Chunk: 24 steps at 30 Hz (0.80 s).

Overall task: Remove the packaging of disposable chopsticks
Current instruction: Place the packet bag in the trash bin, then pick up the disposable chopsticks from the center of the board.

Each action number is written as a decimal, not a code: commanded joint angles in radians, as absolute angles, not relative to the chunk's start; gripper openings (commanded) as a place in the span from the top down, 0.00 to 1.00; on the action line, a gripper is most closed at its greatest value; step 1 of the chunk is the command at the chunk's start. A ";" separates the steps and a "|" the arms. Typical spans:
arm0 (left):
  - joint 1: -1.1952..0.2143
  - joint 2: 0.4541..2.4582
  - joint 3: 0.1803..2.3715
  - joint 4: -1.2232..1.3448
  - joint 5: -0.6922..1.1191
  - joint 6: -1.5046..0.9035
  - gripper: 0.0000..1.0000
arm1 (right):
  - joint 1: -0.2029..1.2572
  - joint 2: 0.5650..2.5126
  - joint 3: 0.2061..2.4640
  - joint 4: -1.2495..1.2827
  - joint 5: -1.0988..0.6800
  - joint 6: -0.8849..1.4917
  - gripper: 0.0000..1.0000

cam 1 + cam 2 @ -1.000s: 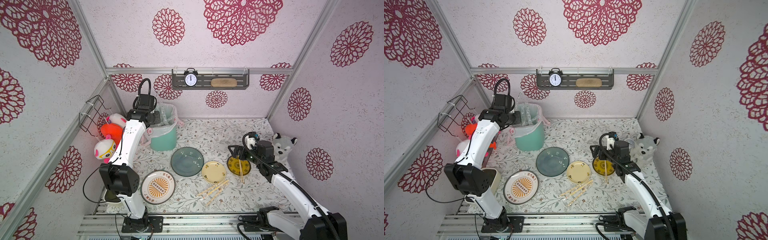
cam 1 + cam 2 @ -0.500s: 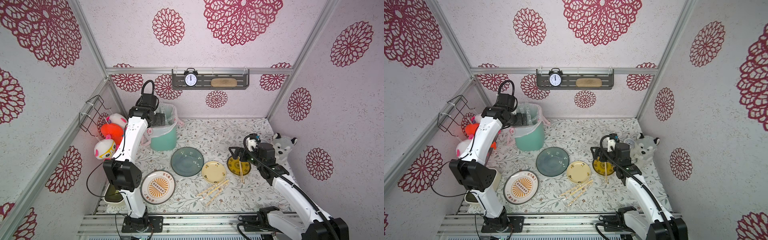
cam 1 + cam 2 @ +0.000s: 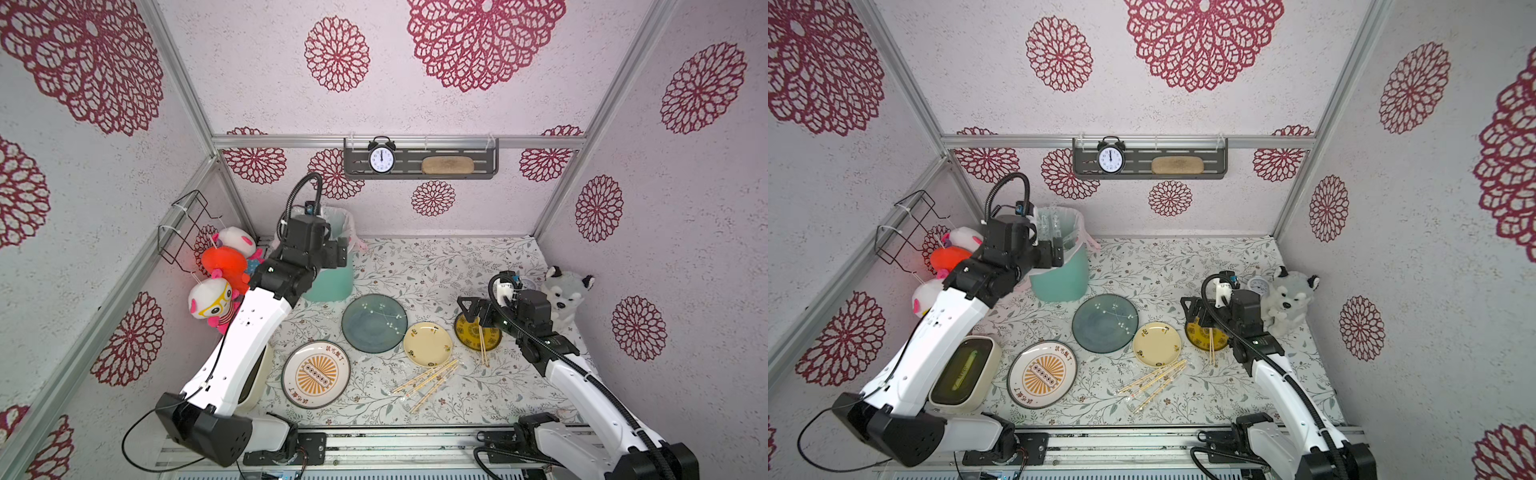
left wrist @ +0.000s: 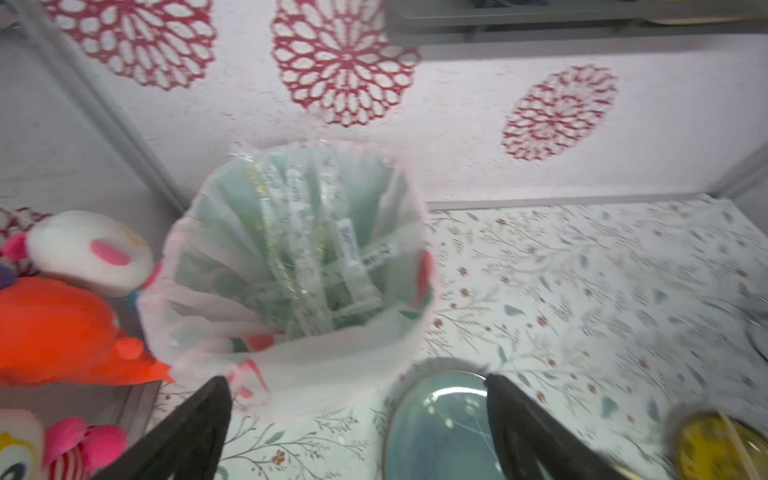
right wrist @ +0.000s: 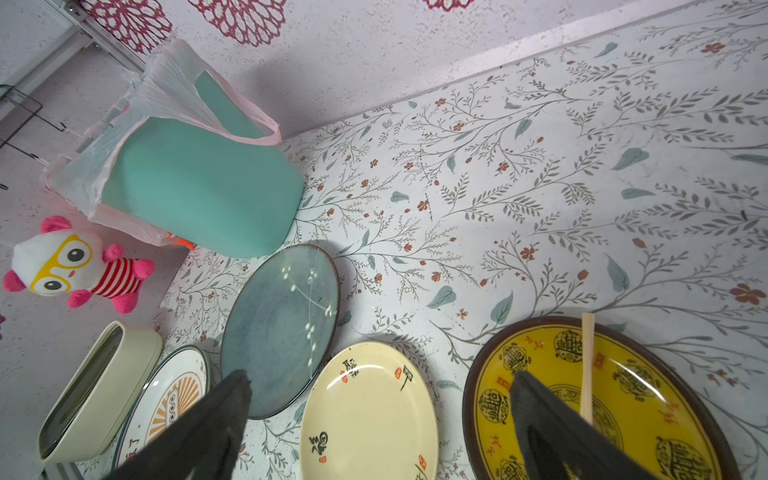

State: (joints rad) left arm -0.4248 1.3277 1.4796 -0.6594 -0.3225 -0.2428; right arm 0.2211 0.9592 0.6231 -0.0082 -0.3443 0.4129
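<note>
Several clear crinkly sleeves of packaging [image 4: 316, 266] stand inside the teal bin [image 3: 332, 284] with its pink liner, and show in a top view [image 3: 1054, 224] too. My left gripper [image 4: 356, 380] hangs open and empty at the bin's near rim [image 3: 1057, 253]. A bare pair of disposable chopsticks [image 5: 587, 365] lies across the yellow plate [image 3: 467, 334]. My right gripper [image 5: 380, 380] is open and empty, well above that plate's edge [image 3: 467, 311]. More chopsticks [image 3: 428, 380] lie in a loose bundle near the table's front, with clear wrap showing at their near ends.
A blue-grey plate [image 3: 374, 322], a cream plate [image 3: 428, 343] and a white plate with an orange sunburst [image 3: 316, 374] sit mid-table. A cream box [image 3: 963, 370] stands under the left arm. Plush toys [image 3: 224, 266] line the left wall; a husky toy [image 3: 567, 291] sits far right.
My left gripper has opened at the bin and its arm has swung a lot. The right arm has barely shifted and stays open.
</note>
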 commanded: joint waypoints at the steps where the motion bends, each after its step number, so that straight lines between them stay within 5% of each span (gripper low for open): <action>1: -0.491 1.220 1.352 -0.492 -0.233 -0.264 0.02 | 0.276 0.905 0.625 -0.039 -0.343 0.432 0.01; 9: -0.697 1.024 0.941 -0.275 -0.008 -0.304 0.05 | 0.650 0.879 0.660 -0.343 0.071 0.487 0.01; 18: -0.861 1.103 0.741 -0.180 -0.070 -0.348 0.18 | 0.872 0.854 0.579 -0.482 0.116 0.668 0.02; 24: -0.927 1.153 0.679 -0.101 -0.064 -0.372 0.22 | 1.043 0.923 0.589 -0.609 0.266 0.855 0.21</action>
